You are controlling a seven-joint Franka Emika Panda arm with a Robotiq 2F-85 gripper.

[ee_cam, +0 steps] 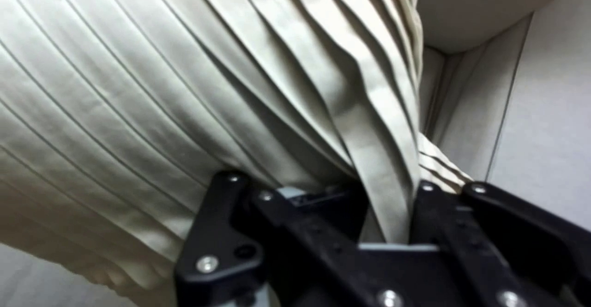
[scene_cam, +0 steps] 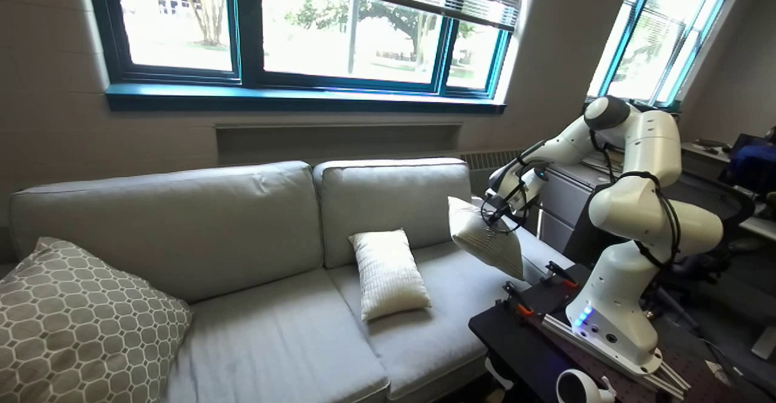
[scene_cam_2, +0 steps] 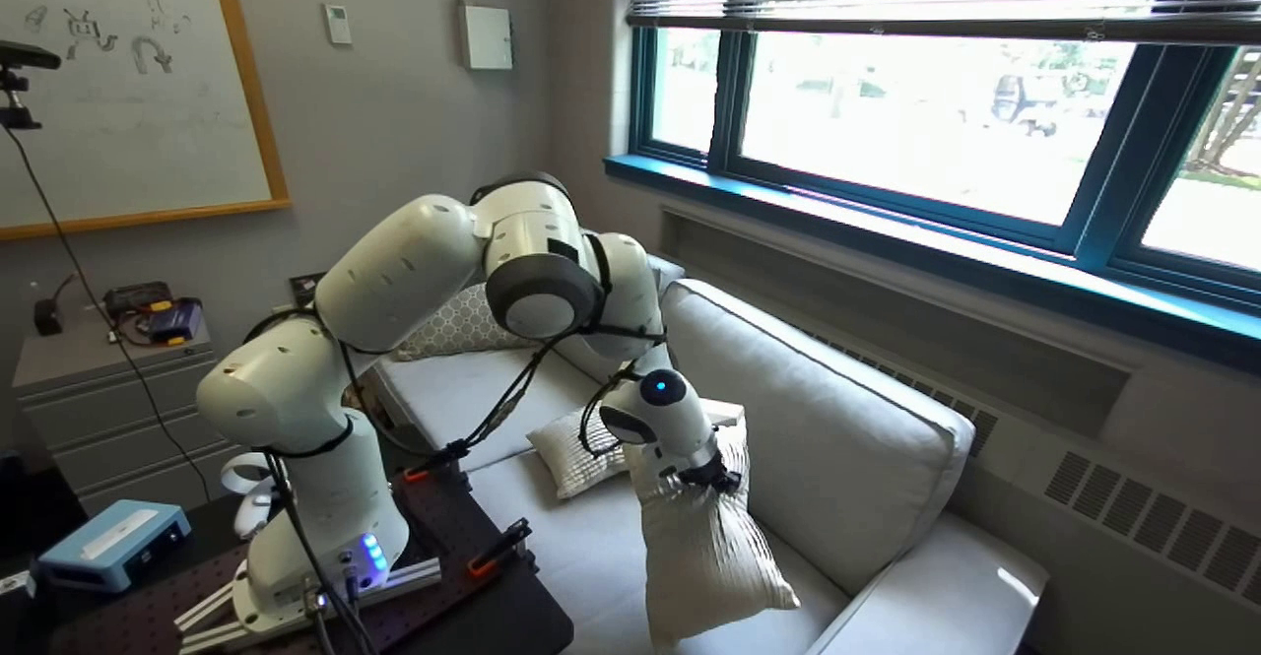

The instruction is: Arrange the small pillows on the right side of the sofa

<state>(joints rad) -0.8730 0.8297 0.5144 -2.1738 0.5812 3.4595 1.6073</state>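
Nearest in the wrist view, the tool (ee_cam: pixel 388 205) is found with its jaws brought together on a gathered, pleated fold of the held pillow (ee_cam: pixel 194 90). In both exterior views this pillow is seen at the right end of the sofa (scene_cam: pixel 182 224) (right as faced from the front), tilted, over the right seat (scene_cam: pixel 451 294) and near the armrest (scene_cam_2: pixel 956 576). Whether the seat is touched by its lower edge cannot be told. Its twin, the loose pillow (scene_cam: pixel 391 276), is noted resting on the same seat, close to the join with the left seat (scene_cam: pixel 260 336) and apart from the tool; whether the back cushion (scene_cam: pixel 394 200) is touched by it cannot be settled. Progress judged well advanced: both are found on the right half, one already resting, the other not yet released. Left to be done, by estimate: the held pillow to be lowered beside the armrest, the fold to be let go, the tool to be drawn clear. A later nudge may be called for, since the loose pillow is set askew, nearer the sofa's middle than its end; whether that passes as arranged is left unsaid by the task. Lattice cushion (scene_cam: pixel 85 330) recorded at the left end; no handling of it is asked for.
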